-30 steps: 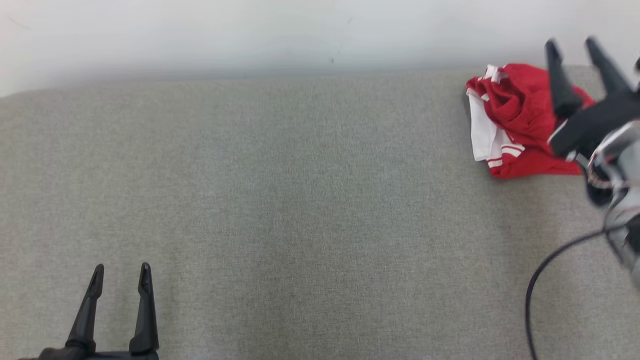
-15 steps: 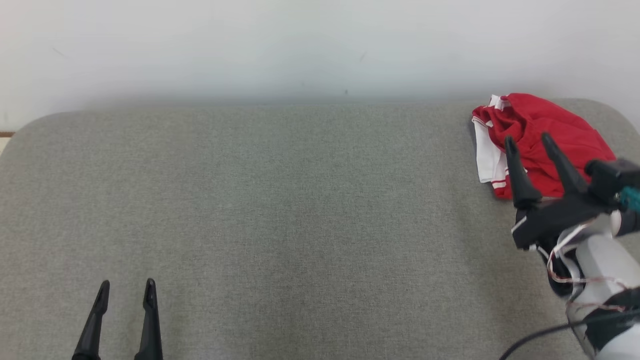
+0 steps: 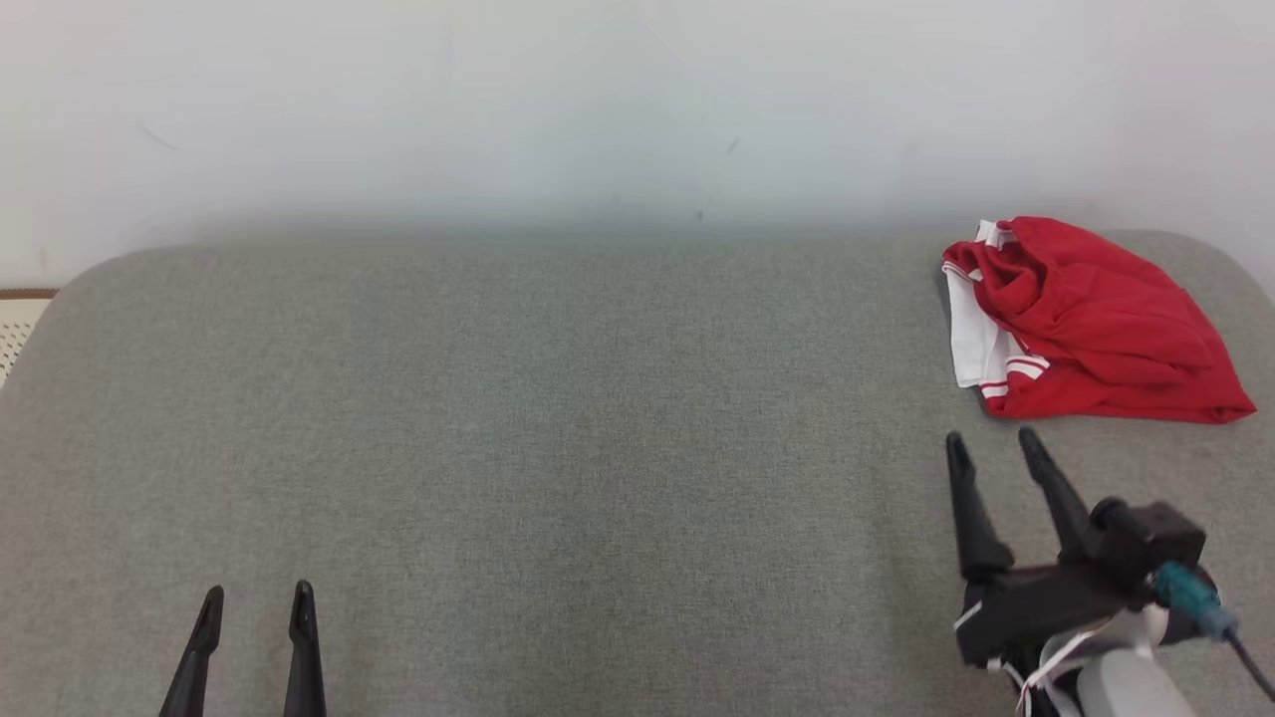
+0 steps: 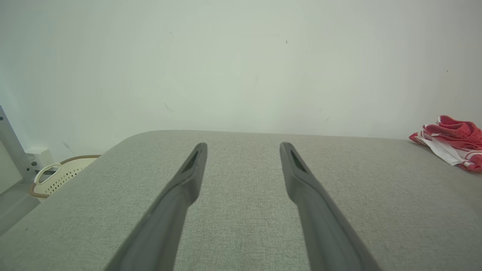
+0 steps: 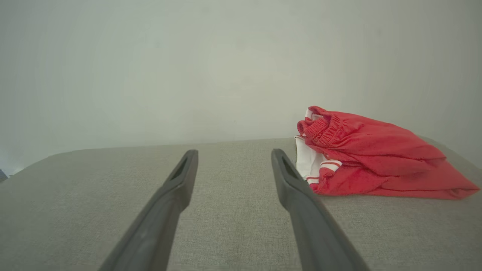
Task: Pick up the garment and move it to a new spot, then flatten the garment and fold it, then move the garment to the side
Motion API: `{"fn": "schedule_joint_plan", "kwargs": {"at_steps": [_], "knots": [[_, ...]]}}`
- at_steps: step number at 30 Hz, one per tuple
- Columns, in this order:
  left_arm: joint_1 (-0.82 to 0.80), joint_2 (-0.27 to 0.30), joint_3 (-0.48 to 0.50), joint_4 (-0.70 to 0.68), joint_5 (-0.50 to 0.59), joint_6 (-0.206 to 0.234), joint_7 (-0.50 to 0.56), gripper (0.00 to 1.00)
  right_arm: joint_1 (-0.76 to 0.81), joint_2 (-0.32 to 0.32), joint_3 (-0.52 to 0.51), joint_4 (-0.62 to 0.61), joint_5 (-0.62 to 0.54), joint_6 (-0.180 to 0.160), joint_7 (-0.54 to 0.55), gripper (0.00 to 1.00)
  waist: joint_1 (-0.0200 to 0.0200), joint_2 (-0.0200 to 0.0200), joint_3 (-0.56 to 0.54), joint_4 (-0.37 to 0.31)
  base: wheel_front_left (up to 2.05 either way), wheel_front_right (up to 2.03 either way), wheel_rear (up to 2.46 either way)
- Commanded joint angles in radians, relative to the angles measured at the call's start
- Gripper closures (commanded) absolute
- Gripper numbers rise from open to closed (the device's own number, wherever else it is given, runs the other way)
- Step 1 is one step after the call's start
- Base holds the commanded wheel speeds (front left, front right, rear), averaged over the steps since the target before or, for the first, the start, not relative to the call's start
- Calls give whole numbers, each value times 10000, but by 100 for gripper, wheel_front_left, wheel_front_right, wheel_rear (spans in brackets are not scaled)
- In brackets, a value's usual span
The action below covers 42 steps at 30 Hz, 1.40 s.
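Head view: folded red garment [image 3: 1091, 329], white striped trim.

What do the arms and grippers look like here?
Both the left gripper and right gripper have two long, tapering dark fingers with a slot-like recess near each tip. The right one sits on a black block carrying a teal connector with a dark cable, loose white wires and a pale forearm behind.

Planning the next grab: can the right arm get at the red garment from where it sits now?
Probably yes. The right end effector stands open just short of the red garment, bare grey tabletop between them, nothing lying on it.
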Motion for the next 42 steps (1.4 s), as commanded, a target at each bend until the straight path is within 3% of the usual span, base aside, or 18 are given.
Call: {"fn": "schedule_joint_plan", "kwargs": {"at_steps": [1, 13, 22, 42], "knots": [[193, 0, 16, 30, -101, 50, -46, 0, 402, 210, -145, -351, -304, -10, 90, 0, 0, 0, -69, -11, 0, 0, 0], [509, -86, 143, -18, -172, 162, -48, 0, 1953, 1174, -543, -2138, -1760, -9, 369, 0, 0, 0, -369, -129, 0, 0, 0], [580, 86, -76, 278, -177, -67, 102, 0, 2458, 1298, -555, -2642, -1935, -9, 1004, 0, 0, 0, -494, -237, 0, 0, 0], [587, 179, -134, 286, -369, 21, 184, 0, 2595, 1434, -607, -2875, -2164, -10, 1093, 0, 0, 0, -407, -264, 0, 0, 0]]}}
